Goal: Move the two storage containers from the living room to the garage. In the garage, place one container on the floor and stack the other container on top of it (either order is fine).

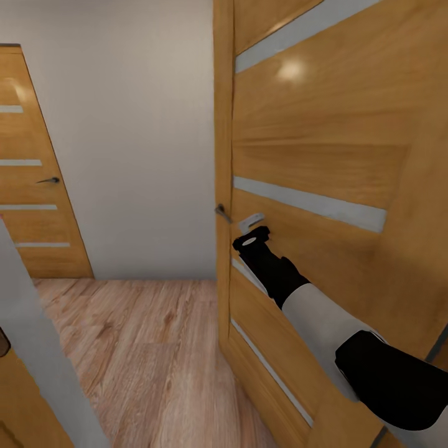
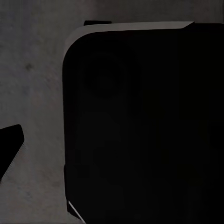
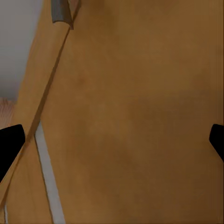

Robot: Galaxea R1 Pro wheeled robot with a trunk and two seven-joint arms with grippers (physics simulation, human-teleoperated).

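The two storage containers are out of view. My right arm reaches forward to a wooden door (image 1: 323,155) with pale horizontal stripes, and my right gripper (image 1: 252,233) sits close against its face, just right of the metal door handle (image 1: 221,213). In the right wrist view the right gripper (image 3: 112,140) is open, both black fingertips (image 3: 9,140) far apart at the frame's edges, with only the door panel (image 3: 130,116) between them. The left gripper (image 2: 112,140) looks open and empty; one fingertip (image 2: 10,142) shows over a grey surface beside a large black rounded body (image 2: 140,126).
The door's edge (image 1: 223,186) stands ajar at the middle of the head view. Beyond it lie a light wood plank floor (image 1: 143,336), a plain pale wall (image 1: 137,143) and a second, closed wooden door (image 1: 31,186) with a dark handle. A grey frame edge (image 1: 43,354) crosses the lower left.
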